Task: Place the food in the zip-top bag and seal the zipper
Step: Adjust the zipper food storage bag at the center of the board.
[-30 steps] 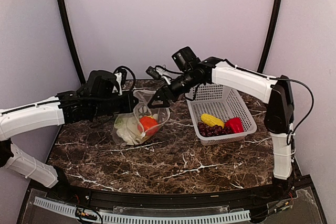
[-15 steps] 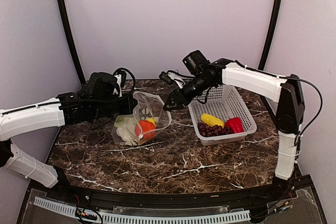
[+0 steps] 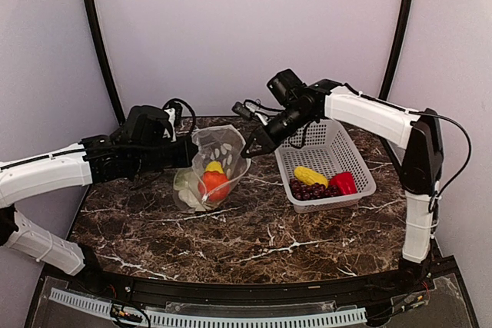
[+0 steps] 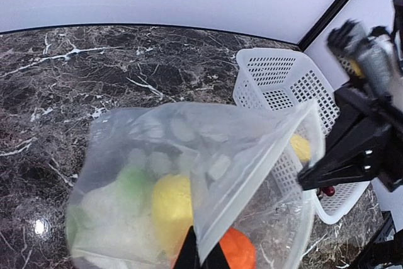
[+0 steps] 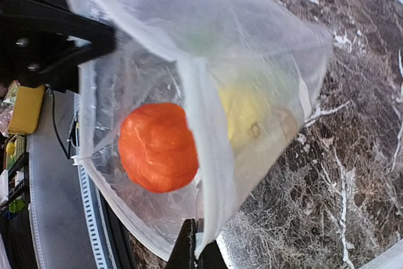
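The zip-top bag (image 3: 223,147) stands on the table with its mouth held up between my two grippers. My left gripper (image 3: 191,155) is shut on the bag's left rim, and in its wrist view the fingertips (image 4: 203,259) pinch the zipper (image 4: 258,177). My right gripper (image 3: 247,153) is shut on the right rim, pinching the whitish strip (image 5: 204,149). Inside lie an orange-red round food (image 5: 157,146), a yellow oblong (image 5: 242,114) and a white lumpy vegetable (image 3: 187,188). Another yellow oblong (image 3: 310,176), a red pepper (image 3: 344,183) and purple grapes (image 3: 306,190) sit in the basket.
The white mesh basket (image 3: 307,137) stands right of the bag, close under my right forearm. The marble table (image 3: 254,236) stretches toward the near edge. Curved black poles and a pale wall close off the back.
My right gripper shut on the bag's right rim. The bag shifted slightly, with its mouth stretched between both grippers. The left arm barely moved.
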### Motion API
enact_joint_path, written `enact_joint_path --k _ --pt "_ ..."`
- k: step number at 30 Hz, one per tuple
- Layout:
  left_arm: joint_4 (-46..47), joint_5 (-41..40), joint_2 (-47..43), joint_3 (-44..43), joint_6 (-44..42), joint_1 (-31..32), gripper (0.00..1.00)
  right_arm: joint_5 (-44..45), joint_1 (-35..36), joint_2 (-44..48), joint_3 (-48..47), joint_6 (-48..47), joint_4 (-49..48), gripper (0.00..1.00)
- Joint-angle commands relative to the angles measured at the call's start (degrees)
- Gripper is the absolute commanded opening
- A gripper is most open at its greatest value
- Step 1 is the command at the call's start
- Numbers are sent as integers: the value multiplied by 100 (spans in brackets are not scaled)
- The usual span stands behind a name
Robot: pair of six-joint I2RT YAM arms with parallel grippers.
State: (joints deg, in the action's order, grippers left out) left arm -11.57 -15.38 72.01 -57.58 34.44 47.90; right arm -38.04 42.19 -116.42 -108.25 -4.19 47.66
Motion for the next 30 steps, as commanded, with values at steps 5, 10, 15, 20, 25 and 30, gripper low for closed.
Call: enact_joint_path --k 5,10,15,20,25,30 --pt "-354 -133 -152 -181 -260 9 1 -356 -59 307 -82 -99 39 0" --pt "78 -151 -617 22 -192 5 1 -332 -129 415 -408 -136 32 0" --pt "-99 142 -416 -255 -155 4 1 -125 -236 334 -698 -115 163 0" --pt "-632 909 472 -999 -269 0 1 -299 -273 212 -743 -58 197 0" --pt "-377 595 304 -727 -178 0 1 -239 -336 196 -635 -176 267 3" --pt "-387 580 316 -770 -280 0 1 -297 -467 288 -582 -276 323 25"
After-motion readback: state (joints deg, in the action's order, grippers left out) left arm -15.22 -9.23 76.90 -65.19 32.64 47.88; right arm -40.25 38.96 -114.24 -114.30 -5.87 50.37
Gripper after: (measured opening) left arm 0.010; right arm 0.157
